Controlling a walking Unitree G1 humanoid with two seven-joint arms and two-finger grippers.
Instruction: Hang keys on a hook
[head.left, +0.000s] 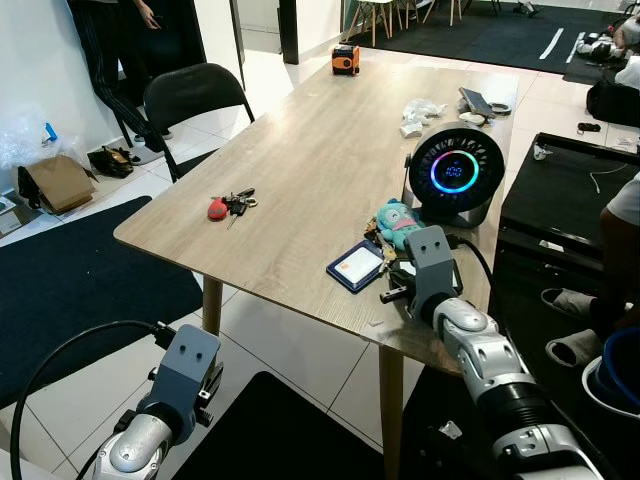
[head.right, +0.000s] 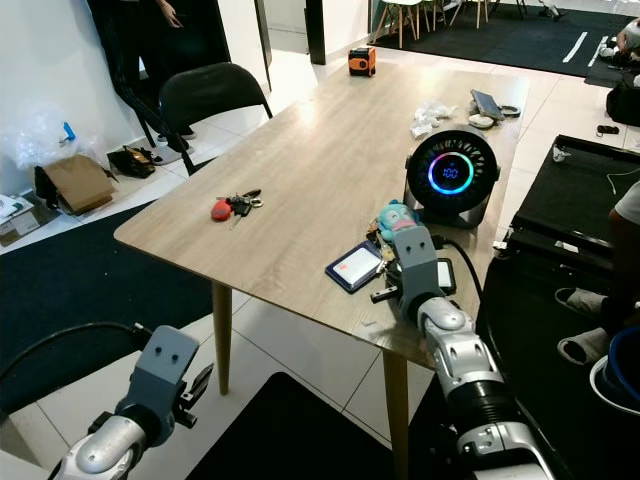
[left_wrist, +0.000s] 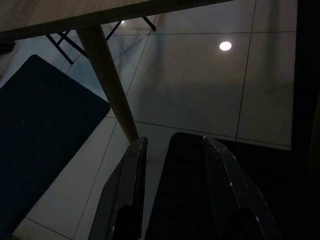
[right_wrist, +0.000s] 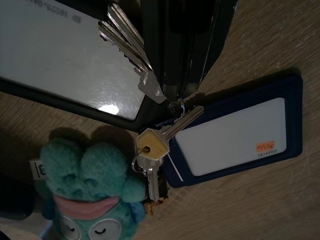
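Observation:
A key bunch (right_wrist: 150, 150) with a teal plush charm (head.left: 398, 222) and a blue card holder (head.left: 356, 265) lies near the right front edge of the wooden table (head.left: 300, 150). My right gripper (right_wrist: 170, 92) is down on it. Its black fingers (right_wrist: 175, 45) are pressed together on the silver keys at the ring. A second key bunch with a red fob (head.left: 229, 205) lies further left on the table. My left gripper (left_wrist: 172, 142) hangs open below table height, over the floor. No hook is in view.
A round black device with a glowing ring display (head.left: 456, 172) stands just behind the plush. A black-framed card holder (right_wrist: 60, 60) lies under the keys. A black chair (head.left: 195, 95) stands at the table's left. One person stands at the far left and another sits at the right (head.left: 622, 215).

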